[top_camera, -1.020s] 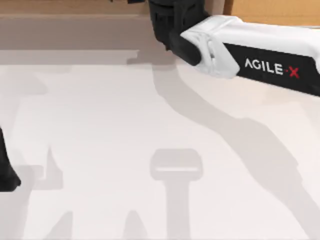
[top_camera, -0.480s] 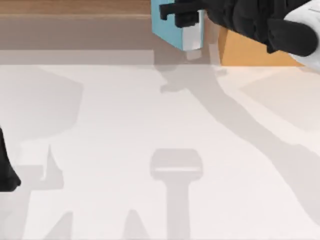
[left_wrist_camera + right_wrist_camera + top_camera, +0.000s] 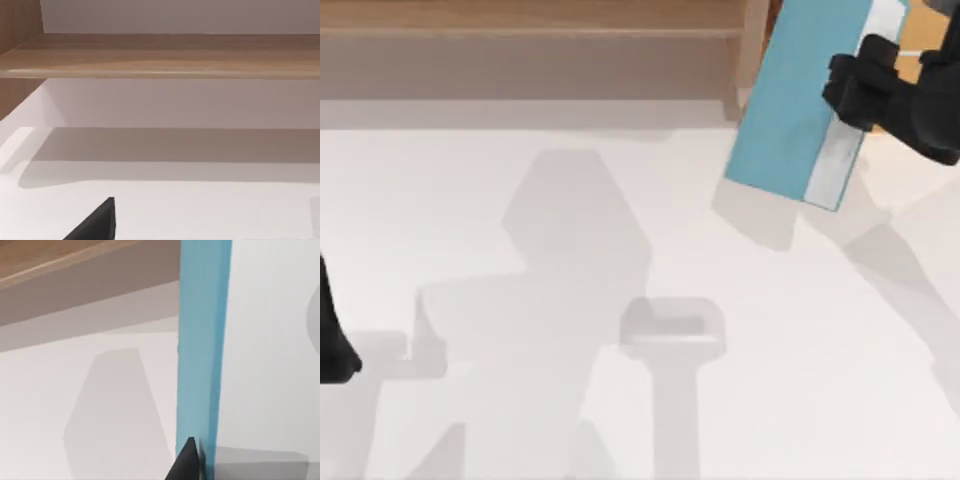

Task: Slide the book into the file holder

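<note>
The book has a teal cover and a white page edge. It hangs tilted above the table at the top view's upper right. My right gripper is shut on it, black fingers clamped across the page-edge side. In the right wrist view the book rises as a tall teal strip from a black fingertip. My left arm stays parked at the far left edge, and one dark fingertip shows in its wrist view. I cannot tell whether the wooden frame at the back is the file holder.
A wooden frame with an upright post runs along the table's far edge, seen as a wooden board from the left wrist. The white table top carries shadows of the arms and the book.
My right arm has swung from the top middle to the upper right. The book came with it, now lower in view and tilted, and its shadow has spread over the table's middle.
</note>
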